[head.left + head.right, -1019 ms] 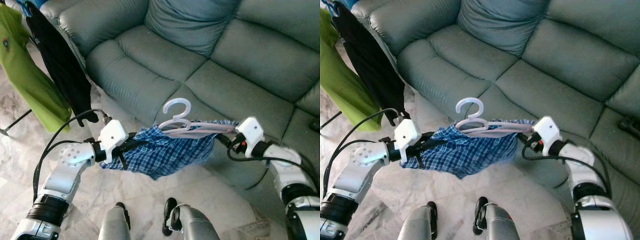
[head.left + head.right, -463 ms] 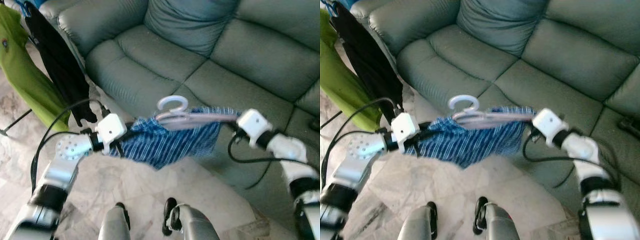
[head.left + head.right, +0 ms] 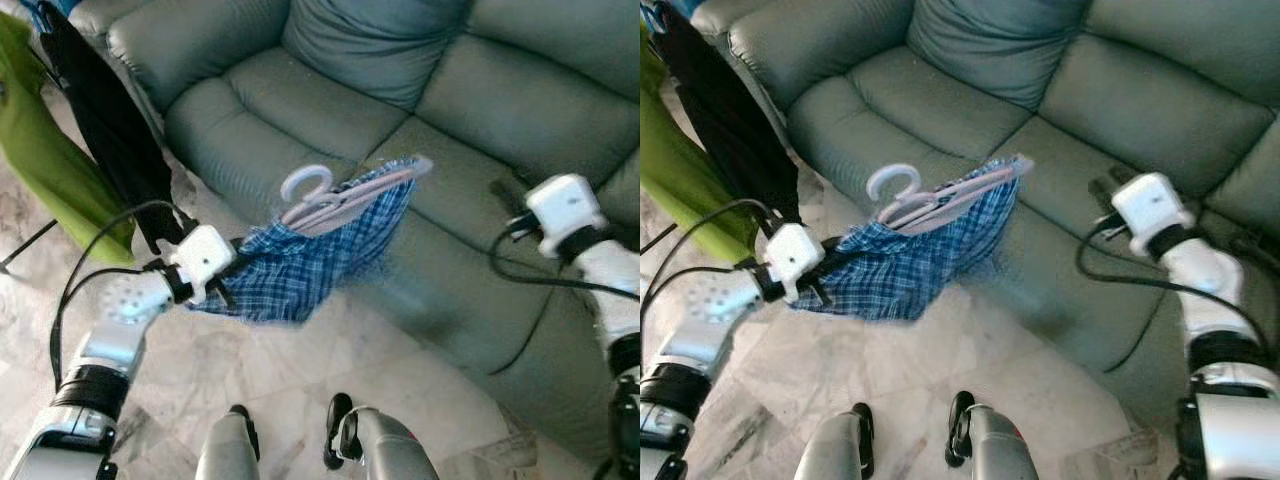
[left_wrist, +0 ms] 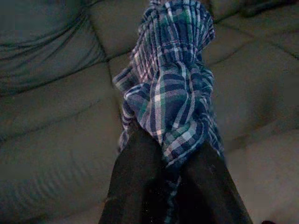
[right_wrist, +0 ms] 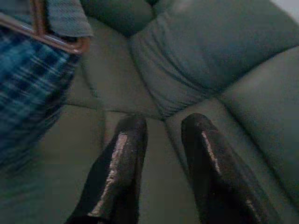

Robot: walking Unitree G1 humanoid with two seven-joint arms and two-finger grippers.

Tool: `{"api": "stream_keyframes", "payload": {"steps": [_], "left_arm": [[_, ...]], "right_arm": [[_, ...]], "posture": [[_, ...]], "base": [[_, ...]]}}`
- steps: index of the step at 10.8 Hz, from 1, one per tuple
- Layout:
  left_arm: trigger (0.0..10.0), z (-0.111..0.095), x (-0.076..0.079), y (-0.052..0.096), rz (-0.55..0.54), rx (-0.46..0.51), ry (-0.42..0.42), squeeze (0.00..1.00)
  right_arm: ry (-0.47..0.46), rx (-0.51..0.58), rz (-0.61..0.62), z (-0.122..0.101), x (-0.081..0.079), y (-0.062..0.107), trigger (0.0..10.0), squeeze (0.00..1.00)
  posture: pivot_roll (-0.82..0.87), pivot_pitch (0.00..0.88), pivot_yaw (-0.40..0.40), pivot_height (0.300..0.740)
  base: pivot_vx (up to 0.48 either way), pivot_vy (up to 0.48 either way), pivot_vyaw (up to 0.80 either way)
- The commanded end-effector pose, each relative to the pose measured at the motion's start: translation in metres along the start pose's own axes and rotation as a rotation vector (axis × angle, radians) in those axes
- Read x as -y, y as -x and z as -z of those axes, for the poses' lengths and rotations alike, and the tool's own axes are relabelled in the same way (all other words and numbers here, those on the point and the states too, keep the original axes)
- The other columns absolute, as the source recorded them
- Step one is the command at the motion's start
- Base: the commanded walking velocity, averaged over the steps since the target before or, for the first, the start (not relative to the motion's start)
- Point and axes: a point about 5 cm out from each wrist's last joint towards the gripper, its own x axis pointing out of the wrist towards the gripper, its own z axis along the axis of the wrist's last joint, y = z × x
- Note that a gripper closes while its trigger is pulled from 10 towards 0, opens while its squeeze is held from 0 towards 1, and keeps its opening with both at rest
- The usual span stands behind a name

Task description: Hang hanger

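A pale lilac hanger (image 3: pixel 345 198) carries a blue plaid garment (image 3: pixel 300 265) and hangs in the air in front of the sofa. Its hook (image 3: pixel 305 184) points up and its far end tilts upward, free. My left gripper (image 3: pixel 232 268) is shut on the bunched plaid cloth at the garment's left end; the left wrist view has the cloth (image 4: pixel 168 88) squeezed between the two black fingers (image 4: pixel 133 186). My right gripper (image 3: pixel 503 192) is open and holds nothing, to the right of the hanger and apart from it, over the sofa seat. Its fingers (image 5: pixel 117 172) stand spread.
The grey-green sofa (image 3: pixel 500 90) with a cushion (image 3: pixel 375 40) spans the back and right. At the far left a black garment (image 3: pixel 105 120) and a green garment (image 3: pixel 50 175) hang from a rack. Marble floor (image 3: pixel 300 370) lies below, with my legs (image 3: pixel 345 440) at the bottom edge.
My right gripper has let go of the hanger's end and pulled away to the right. The hanger's free end has swung up, and the left gripper moved slightly left with the cloth.
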Motion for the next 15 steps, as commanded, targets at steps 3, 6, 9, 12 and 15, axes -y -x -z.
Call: {"api": "stream_keyframes", "payload": {"steps": [3,6,9,12,15], "left_arm": [[0.0,-0.016,-0.008,-0.003,0.004,0.07,0.002,0.0],[0.0,-0.037,0.01,-0.01,0.14,0.149,0.047,0.0],[0.0,-0.031,0.027,-0.01,0.188,0.125,0.092,0.0],[0.0,-0.035,0.03,-0.011,0.201,0.128,0.105,0.0],[0.0,-0.044,0.03,-0.012,0.21,0.156,0.113,0.0]], "right_arm": [[-0.057,-0.161,-0.246,0.025,-0.022,0.014,10.0,1.0],[0.005,-0.137,-0.114,0.023,-0.026,0.008,10.0,1.0],[-0.009,0.001,-0.058,0.004,-0.032,-0.006,10.0,1.0],[-0.029,-0.026,-0.07,0.007,-0.039,-0.01,10.0,0.0],[-0.167,-0.063,-0.119,0.013,-0.054,-0.014,0.0,0.0]], "posture": [[-0.03,0.216,-0.045,0.74],[-0.01,0.219,-0.043,0.74],[-0.02,0.22,-0.043,0.74],[-0.02,0.218,-0.04,0.74],[-0.01,0.219,-0.041,0.74]], "base": [[0.0,0.0,0.0],[0.0,0.0,0.0],[0.0,0.0,0.0],[0.0,0.0,0.0],[0.0,0.0,0.0]]}}
